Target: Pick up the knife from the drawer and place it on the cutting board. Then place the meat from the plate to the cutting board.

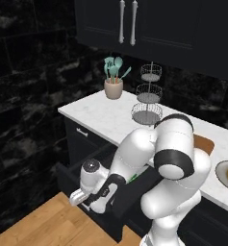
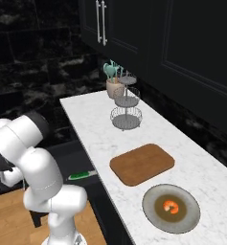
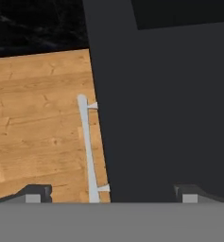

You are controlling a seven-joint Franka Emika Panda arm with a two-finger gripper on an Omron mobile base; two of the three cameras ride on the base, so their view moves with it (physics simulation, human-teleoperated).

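The gripper [image 3: 111, 191] is being held wide open and empty, down at the front of the pulled-out drawer [image 1: 67, 178], with the slim silver handle [image 3: 87, 146] lying between its spread tips and the wooden floor [image 3: 38, 118] showing below. The knife [image 2: 82, 175] is lying inside the drawer, behind and above the gripper, not touched. The likeliest trouble is judged to be the bulky arm crowding the drawer opening: a reach inward could be knocking the drawer front or nudging the knife out of line, and its thin, flat handle could be slipping from a poor pinch. The meat [image 2: 171, 206] is resting on the plate [image 2: 191, 222], far off to the gripper's side on the white marble surface [image 2: 91, 124], just beside the bare cutting board [image 2: 141, 163]. Farther along, a tiered wire stand [image 2: 126, 107] and a utensil pot [image 1: 113, 88] are being shown before black marbled walls and dark cabinets [image 1: 154, 24].
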